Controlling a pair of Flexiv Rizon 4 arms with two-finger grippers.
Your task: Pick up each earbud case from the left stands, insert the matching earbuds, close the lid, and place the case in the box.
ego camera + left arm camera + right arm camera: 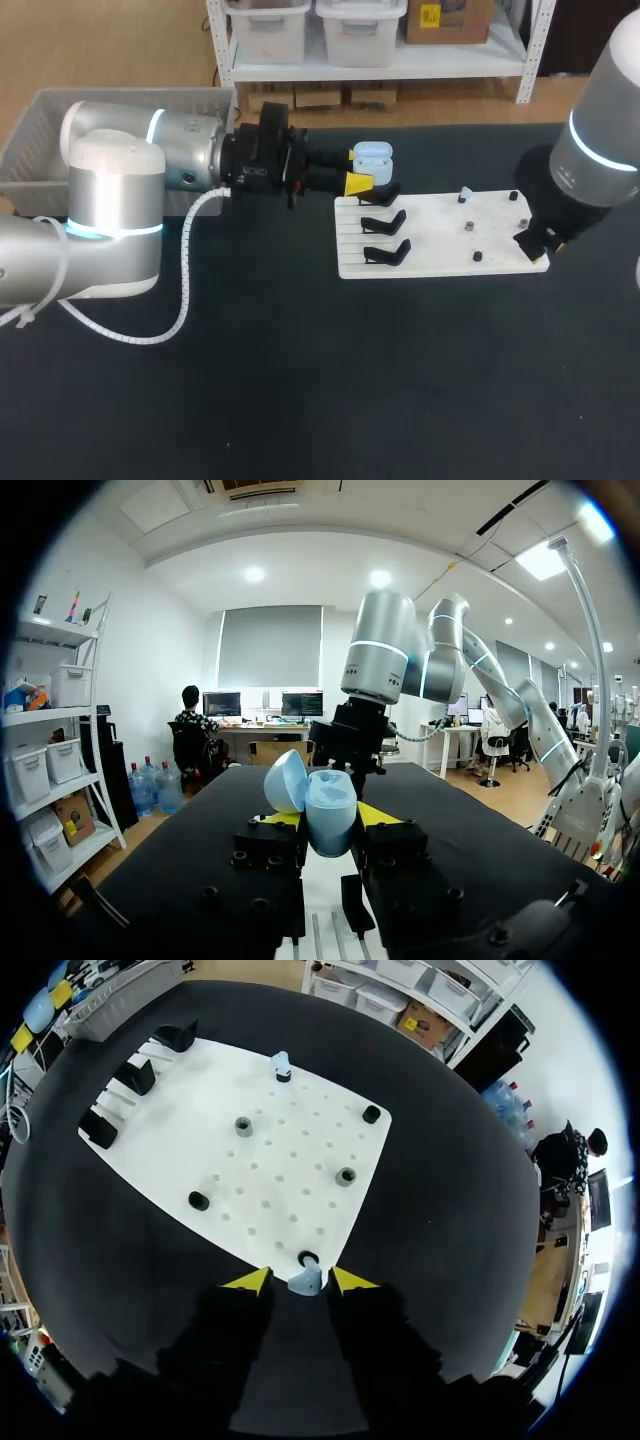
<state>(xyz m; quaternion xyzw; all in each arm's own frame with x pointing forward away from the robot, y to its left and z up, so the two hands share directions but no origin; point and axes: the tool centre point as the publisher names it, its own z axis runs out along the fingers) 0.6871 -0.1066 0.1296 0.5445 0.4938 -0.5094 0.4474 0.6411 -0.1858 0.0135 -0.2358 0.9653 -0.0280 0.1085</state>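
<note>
Open-lidded earbud case (372, 155) clamped in left jaws just off the board's (440, 235) stand-side corner, right jaws parted, flanking an earbud (305, 1280) at the opposite edge

Dark counter (300, 400): open across its near half, crowded along the far half.
The left arm (150, 160) lies across the far left, with its cable (185, 290) looping onto the counter and the grey box (30, 140) just behind it. The left gripper (362, 168), jaws clamped on the open earbud case (373, 154), hangs over the farthest black stand (380, 195). Two bare stands (384, 222) sit beside it. Small pegs (467, 227) dot the white board (440, 260), well apart from each other. The right gripper (540, 245) blocks the board's right end.
</note>
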